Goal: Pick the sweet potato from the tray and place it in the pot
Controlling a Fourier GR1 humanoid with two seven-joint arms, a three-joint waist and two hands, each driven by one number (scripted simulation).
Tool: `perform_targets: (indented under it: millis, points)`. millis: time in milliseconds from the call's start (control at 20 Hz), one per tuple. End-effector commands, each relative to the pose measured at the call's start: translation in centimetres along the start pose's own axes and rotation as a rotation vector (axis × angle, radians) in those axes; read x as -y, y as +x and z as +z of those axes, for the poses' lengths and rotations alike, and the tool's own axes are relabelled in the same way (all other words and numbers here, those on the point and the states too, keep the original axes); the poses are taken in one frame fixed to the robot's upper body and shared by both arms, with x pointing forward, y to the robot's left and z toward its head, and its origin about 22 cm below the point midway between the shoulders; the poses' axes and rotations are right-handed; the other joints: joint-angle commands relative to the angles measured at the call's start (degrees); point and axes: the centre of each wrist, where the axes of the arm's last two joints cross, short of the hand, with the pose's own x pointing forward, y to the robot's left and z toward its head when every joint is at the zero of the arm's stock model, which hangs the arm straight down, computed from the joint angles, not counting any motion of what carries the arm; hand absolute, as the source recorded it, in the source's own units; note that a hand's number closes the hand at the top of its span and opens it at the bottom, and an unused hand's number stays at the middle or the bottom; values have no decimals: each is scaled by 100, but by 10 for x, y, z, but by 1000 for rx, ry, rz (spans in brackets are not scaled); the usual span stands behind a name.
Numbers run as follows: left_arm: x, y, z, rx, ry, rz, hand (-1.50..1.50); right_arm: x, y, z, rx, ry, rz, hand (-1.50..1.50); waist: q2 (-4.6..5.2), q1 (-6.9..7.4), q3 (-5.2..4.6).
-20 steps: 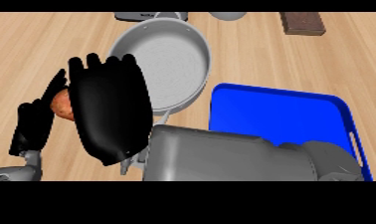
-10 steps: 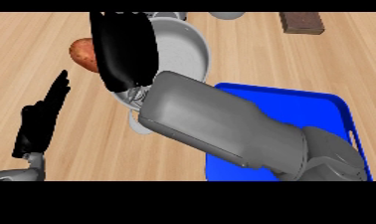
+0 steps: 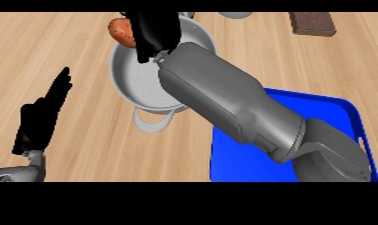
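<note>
Item: sweet potato [image 3: 120,31]. Location: held above the tabletop [image 3: 66,44] near its far edge, at the far-left rim of the pot [image 3: 140,89]; more over the rim and the wood than over the pot's hollow.

Right hand [image 3: 153,31]: fingers curled round the sweet potato, grasping it; forearm crosses the pot from the near right.

Left hand [image 3: 44,114]: released, fingers straight, resting at the near-left edge.

Step in hand: placing. To do it well, the load likely wants carrying a little rightward and nearer until it sits over the pot's grey floor, then lowering before the fingers let go; released where it is, it might strike the rim and roll onto the wood.

Tray [image 3: 325,114]: blue, near-right corner, no load visible, partly under the forearm.

Other stock: brown block [image 3: 311,23] at the far-right edge; grey round object [image 3: 235,14], far edge, mostly cut off. Neither stands in the way.
</note>
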Motion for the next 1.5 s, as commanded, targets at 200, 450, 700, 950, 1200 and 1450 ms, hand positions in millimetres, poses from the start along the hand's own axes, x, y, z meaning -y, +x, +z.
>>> perform_targets:
  millis: [200, 450, 700, 950, 1200, 1450]
  points:
    - [5, 8, -10, 27, -23, -2, 0, -17, -44, -10, -76, 54, -72, -150, 79, 143, 2]
    - [-7, 11, -14, 19, -23, -2, 0, -17, -52, -11, -92, 113, -215, -150, 87, 213, 7]
    - [-1, 3, -10, 35, -35, 2, 0, -22, -62, -12, -92, 66, -244, -150, 95, 333, 3]
    - [6, 1, -7, 26, -49, -9, 0, 9, -37, -22, -12, -148, -529, -150, 75, 280, 20]
    - [1, 5, -13, 1, -15, -15, 0, 4, -51, -13, -30, -196, -729, -150, 20, 66, 19]
    - [2, -6, 0, -8, 10, 0, 0, -5, -67, -12, -37, -92, -815, -150, -43, -84, 16]
